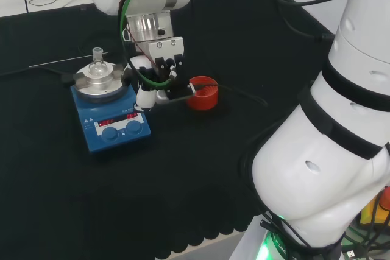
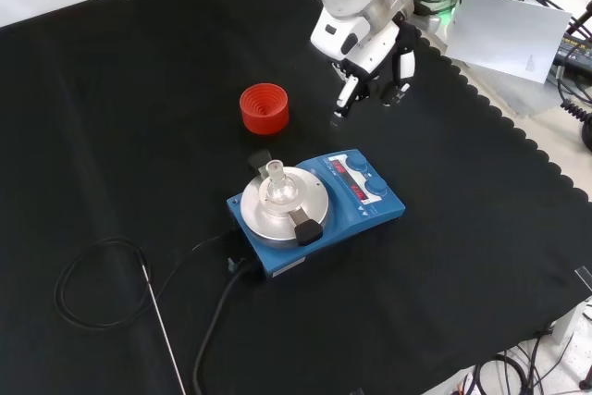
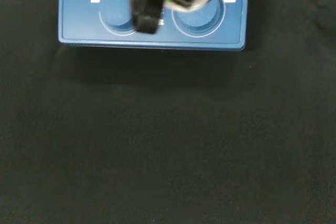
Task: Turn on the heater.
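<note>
Going left to right in the front view, we see a thin metal rod point(image 2: 164, 321) and a looped black cable point(image 2: 92, 275) lying on the black cloth point(image 2: 111, 117) at the near left. Right of them, about mid-bench, sits the blue box-shaped heater point(image 2: 319, 205), with a round silver plate carrying a small clear glass flask point(image 2: 279, 184) and two round blue knobs point(image 2: 370, 178) on its right end, beside a lit red display. Farther off stands a red ribbed plastic ring point(image 2: 265, 108). Right of that, the black and white robot hand point(image 2: 370, 76) hovers above the cloth, apart from the heater, its fingers hanging relaxed and holding nothing

We judge the heater heavy and rigid, unlikely to slide. The knobs look smooth, so we would pinch one at its rim and keep clear of the fragile flask
</note>
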